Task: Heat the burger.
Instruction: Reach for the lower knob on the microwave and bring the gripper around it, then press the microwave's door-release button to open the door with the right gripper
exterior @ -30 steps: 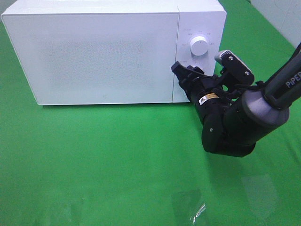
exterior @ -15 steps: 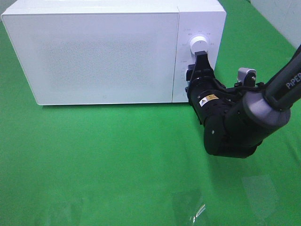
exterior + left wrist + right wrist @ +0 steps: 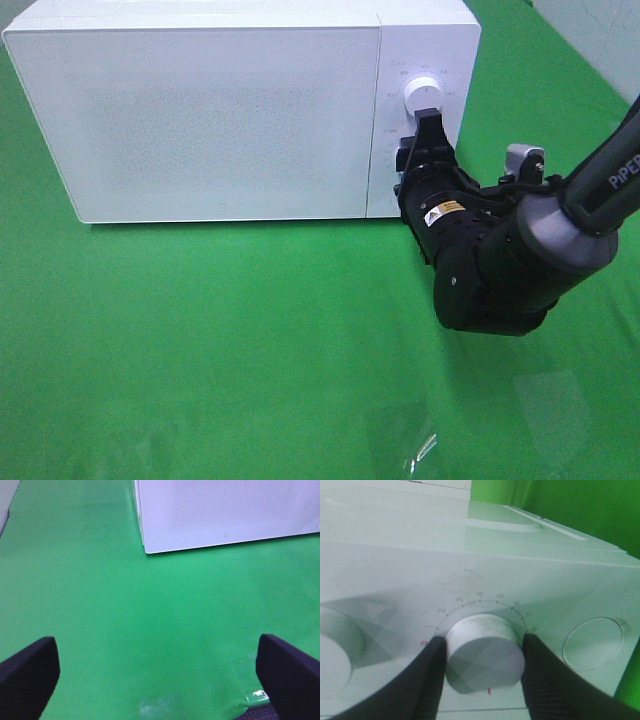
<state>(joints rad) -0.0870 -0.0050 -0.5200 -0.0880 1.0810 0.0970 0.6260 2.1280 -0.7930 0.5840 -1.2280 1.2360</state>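
The white microwave [image 3: 220, 110] stands on the green table with its door closed. The burger is not in view in any frame. My right gripper [image 3: 428, 125] is at the control panel, just below the upper dial [image 3: 422, 95]. In the right wrist view its two black fingers [image 3: 432, 675] press on either side of a white numbered dial [image 3: 485, 655], so the right gripper [image 3: 482, 647] is shut on that dial. My left gripper [image 3: 155, 645] is open and empty over bare green cloth, in front of the microwave's left corner [image 3: 150, 540].
A round button [image 3: 592, 642] and part of the other dial [image 3: 335, 640] flank the gripped dial on the panel. The right arm's black body [image 3: 490, 260] hangs over the table in front of the microwave's right end. Green cloth [image 3: 200, 340] covers the table.
A second ago the right gripper was already shut on the panel dial; it has rolled in place, turning the dial. In the last half second nothing visibly moved.
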